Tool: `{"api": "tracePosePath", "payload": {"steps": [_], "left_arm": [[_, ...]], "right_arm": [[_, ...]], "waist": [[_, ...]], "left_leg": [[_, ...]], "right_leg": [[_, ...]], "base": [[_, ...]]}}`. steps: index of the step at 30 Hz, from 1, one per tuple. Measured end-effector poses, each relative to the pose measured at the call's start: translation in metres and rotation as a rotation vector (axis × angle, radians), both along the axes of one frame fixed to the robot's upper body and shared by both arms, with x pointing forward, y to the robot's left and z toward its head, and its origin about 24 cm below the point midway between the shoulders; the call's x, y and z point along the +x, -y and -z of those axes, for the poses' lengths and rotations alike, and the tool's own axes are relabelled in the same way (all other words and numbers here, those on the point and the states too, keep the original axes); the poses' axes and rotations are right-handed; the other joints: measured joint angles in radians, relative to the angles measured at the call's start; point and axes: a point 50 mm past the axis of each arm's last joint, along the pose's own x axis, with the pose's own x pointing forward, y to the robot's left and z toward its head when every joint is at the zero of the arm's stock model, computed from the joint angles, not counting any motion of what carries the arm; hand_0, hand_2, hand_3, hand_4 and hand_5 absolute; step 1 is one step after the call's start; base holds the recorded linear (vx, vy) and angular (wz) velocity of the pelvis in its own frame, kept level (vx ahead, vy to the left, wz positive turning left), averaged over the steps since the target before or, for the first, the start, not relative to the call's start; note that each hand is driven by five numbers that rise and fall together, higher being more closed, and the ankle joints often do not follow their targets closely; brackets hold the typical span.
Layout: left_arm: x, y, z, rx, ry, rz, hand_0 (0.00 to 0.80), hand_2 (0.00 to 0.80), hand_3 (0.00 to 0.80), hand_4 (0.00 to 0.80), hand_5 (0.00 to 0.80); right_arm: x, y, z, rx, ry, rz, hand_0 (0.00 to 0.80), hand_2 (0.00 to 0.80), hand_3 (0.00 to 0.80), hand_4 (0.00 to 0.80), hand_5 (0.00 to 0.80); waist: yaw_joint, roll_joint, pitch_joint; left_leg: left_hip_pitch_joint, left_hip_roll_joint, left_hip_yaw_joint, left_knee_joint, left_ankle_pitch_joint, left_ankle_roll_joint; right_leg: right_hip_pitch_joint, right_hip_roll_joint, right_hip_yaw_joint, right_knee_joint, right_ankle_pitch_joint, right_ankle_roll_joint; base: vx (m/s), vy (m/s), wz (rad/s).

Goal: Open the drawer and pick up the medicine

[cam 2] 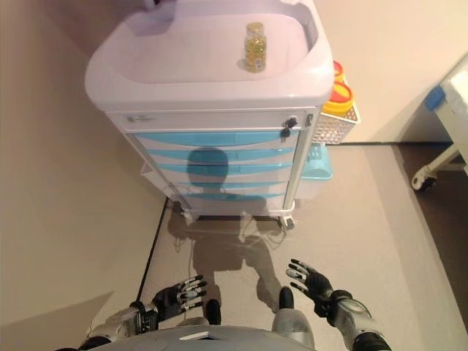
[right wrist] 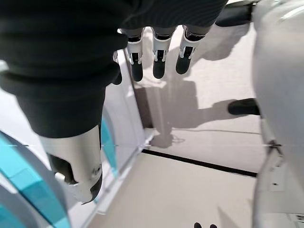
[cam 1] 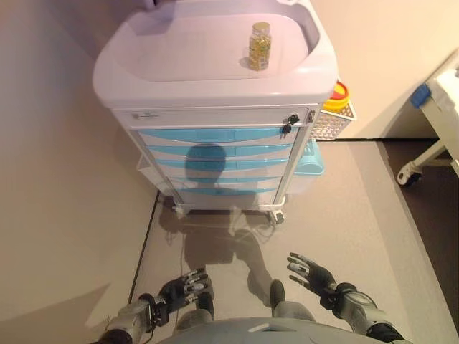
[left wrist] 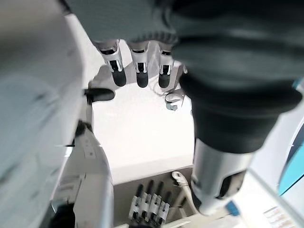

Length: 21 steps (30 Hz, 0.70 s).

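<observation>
Medical cart (cam 1: 215, 86), white, blue drawers (cam 1: 215, 161) all closed, key (cam 1: 289, 123) in lock at upper right. Medicine bottle (cam 1: 259, 46): upright on the cart's recessed worktop, right of centre. Left hand (cam 1: 185, 288) and right hand (cam 1: 310, 272): low before the cart, well apart from it, fingers straight, holding nothing. Basket (cam 1: 331, 122) with yellow container (cam 1: 337, 95) on the cart's right side.

You see the drawers (cam 1: 214, 135) — pale blue fronts, all shut — and the medicine bottle (cam 1: 259, 46) of yellow capsules standing upright on the cart's top (cam 1: 179, 54).
</observation>
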Motion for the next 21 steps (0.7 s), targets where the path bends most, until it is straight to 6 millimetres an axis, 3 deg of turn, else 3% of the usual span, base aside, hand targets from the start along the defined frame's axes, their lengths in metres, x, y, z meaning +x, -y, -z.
{"api": "tracePosePath", "payload": {"steps": [7, 21], "left_arm": [[-0.012, 0.006, 0.009, -0.043, -0.064, -0.066, 0.000, 0.000, 0.000, 0.000, 0.000], [-0.019, 0.015, 0.013, -0.116, -0.084, -0.154, 0.000, 0.000, 0.000, 0.000, 0.000]], "right_arm": [[-0.032, -0.021, 0.025, 0.056, -0.190, 0.025, 0.000, 0.000, 0.000, 0.000, 0.000], [-0.038, -0.026, 0.027, 0.158, -0.177, 0.013, 0.000, 0.000, 0.000, 0.000, 0.000]], "waist": [[0.033, -0.024, -0.074], [0.034, -0.003, -0.109]], "left_leg": [[-0.005, 0.000, -0.038, 0.000, 0.005, 0.002], [-0.004, 0.000, -0.055, 0.000, 0.011, 0.001]], "right_leg": [[0.019, -0.003, -0.034, 0.000, -0.006, -0.002], [0.032, -0.002, -0.061, 0.000, -0.011, -0.008]], "base": [[0.015, 0.013, 0.14], [-0.012, 0.023, 0.05]]}}
